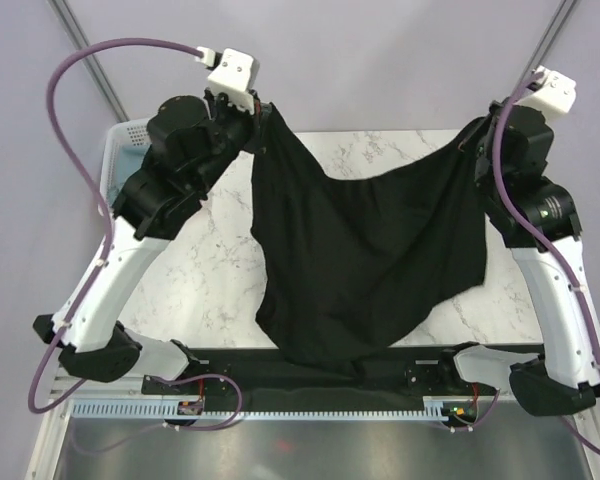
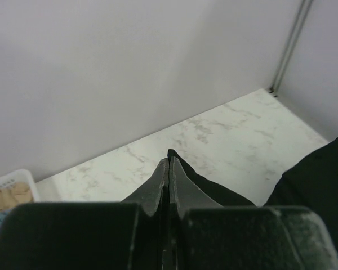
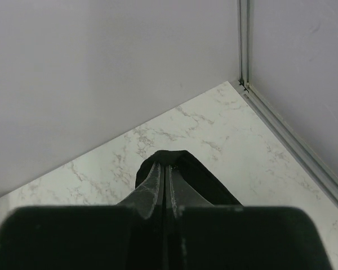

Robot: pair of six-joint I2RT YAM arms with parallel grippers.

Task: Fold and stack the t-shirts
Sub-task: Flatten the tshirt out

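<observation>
Your left gripper (image 2: 169, 160) and right gripper (image 3: 166, 163) each clamp the black t-shirt (image 1: 370, 260) hanging over the table (image 1: 205, 275), with the white basket (image 1: 118, 140) at the table's left edge.

The t-shirt (image 1: 370, 250) hangs above the table (image 1: 210, 270), held up between the left hand (image 1: 263, 114) and right hand (image 1: 477, 132); a basket (image 1: 118, 150) stands far left

Marbled table (image 1: 212, 272), black t-shirt (image 1: 370, 250) perhaps partly on it
</observation>
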